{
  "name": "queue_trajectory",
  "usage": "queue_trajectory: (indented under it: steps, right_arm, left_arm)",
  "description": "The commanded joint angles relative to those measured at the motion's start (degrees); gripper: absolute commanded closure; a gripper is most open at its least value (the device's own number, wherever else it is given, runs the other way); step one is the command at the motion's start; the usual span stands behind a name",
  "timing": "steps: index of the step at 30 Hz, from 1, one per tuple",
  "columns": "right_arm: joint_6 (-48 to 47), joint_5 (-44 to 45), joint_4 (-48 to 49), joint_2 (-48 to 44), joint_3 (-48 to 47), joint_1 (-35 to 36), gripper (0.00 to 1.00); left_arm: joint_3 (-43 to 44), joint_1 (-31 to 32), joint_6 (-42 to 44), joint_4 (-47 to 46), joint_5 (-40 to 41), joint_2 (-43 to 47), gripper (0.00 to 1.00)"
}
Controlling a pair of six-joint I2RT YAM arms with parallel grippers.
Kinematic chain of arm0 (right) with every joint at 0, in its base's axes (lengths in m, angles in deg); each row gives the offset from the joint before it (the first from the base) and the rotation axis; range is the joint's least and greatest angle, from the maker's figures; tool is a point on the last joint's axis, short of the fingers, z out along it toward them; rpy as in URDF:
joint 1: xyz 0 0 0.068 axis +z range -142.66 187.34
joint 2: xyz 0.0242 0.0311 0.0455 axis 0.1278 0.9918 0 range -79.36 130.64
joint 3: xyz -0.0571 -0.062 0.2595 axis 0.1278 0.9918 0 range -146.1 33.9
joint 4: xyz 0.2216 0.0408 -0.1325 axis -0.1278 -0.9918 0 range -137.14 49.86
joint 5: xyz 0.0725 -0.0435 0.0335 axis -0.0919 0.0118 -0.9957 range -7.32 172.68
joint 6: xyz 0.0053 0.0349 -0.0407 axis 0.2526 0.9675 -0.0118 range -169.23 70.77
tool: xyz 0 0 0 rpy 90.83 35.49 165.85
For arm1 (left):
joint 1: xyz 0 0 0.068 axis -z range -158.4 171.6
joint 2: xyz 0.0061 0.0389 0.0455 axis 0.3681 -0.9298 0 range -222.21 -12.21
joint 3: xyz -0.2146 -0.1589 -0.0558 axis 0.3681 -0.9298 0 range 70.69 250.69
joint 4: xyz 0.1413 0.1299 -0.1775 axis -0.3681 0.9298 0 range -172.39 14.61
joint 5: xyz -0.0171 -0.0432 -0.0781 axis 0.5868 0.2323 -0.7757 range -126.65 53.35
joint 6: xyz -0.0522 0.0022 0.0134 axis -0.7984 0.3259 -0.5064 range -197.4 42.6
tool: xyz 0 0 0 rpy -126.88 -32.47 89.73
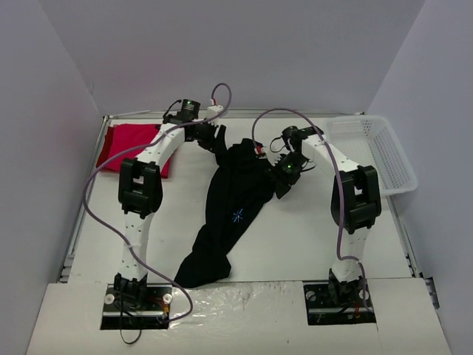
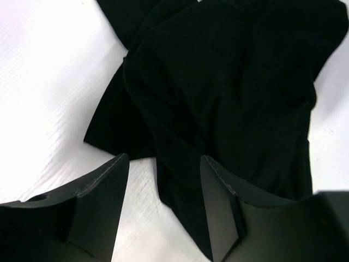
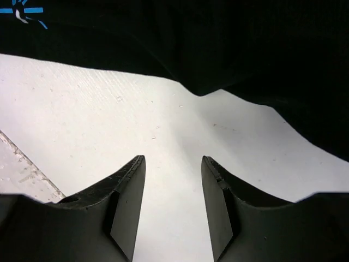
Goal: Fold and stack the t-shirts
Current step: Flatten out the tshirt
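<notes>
- Black t-shirt [image 1: 235, 211] — bunched into a long diagonal strip across the middle of the table [image 1: 310, 237]. Its broad end lies far centre between the two tools, and its narrow end trails toward the left arm's base.
- Tiny blue starburst [image 1: 238, 216] sits about midway along the strip.
- Red t-shirt [image 1: 127, 148] — a flat rectangle at the far left corner of the table, well apart from the black one. The left arm partly hides it, and only the top view shows it.
- Left tool [image 2: 163, 159] — released, fingers spread. The left wrist view shows a fold of black cloth reaching into the gap between them, not pinched; whether it touches a finger, cannot tell. The top view only places this tool at the shirt's far left edge.
- Right tool [image 3: 173, 158] — also released, fingers apart over bare table. The shirt's edge lies just beyond the tips. This view catches the starburst in its upper left corner.
- White mesh basket [image 1: 384, 155] — far right corner of the table, in the top view only.
</notes>
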Motion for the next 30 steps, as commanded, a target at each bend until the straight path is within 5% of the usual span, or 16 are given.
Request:
queue_trajectory:
  steps: [1, 13, 15, 19, 20, 30]
  right_arm:
    - [0.10, -1.17, -2.15, -2.13, 1.79, -0.36, 0.58]
    - [0.63, -1.17, -0.30, -2.83, 6.10, -0.97, 0.58]
    - [0.54, -1.26, -0.04, -3.19, 6.62, -0.97, 0.58]
    - [0.45, -1.00, 0.66, -4.07, 9.08, -1.24, 0.58]
    - [0.45, -1.00, 1.01, -4.16, 9.52, -1.33, 0.58]
    - [0.01, -3.02, 3.21, -4.86, 13.04, -2.20, 0.59]
  left_arm:
    - [6.61, 2.42, -0.16, 2.97, 0.22, -2.50, 0.46]
    - [15.14, 4.36, 2.31, 7.72, 6.18, -9.81, 0.48]
    - [15.41, 4.53, 3.01, 8.60, 7.42, -10.33, 0.54]
    - [15.85, 4.71, 3.71, 9.74, 10.58, -10.43, 0.95]
    - [16.37, 4.71, 3.71, 10.53, 10.68, -10.34, 0.97]
    - [19.45, 5.06, 6.00, 17.21, 9.89, 0.18, 0.98]
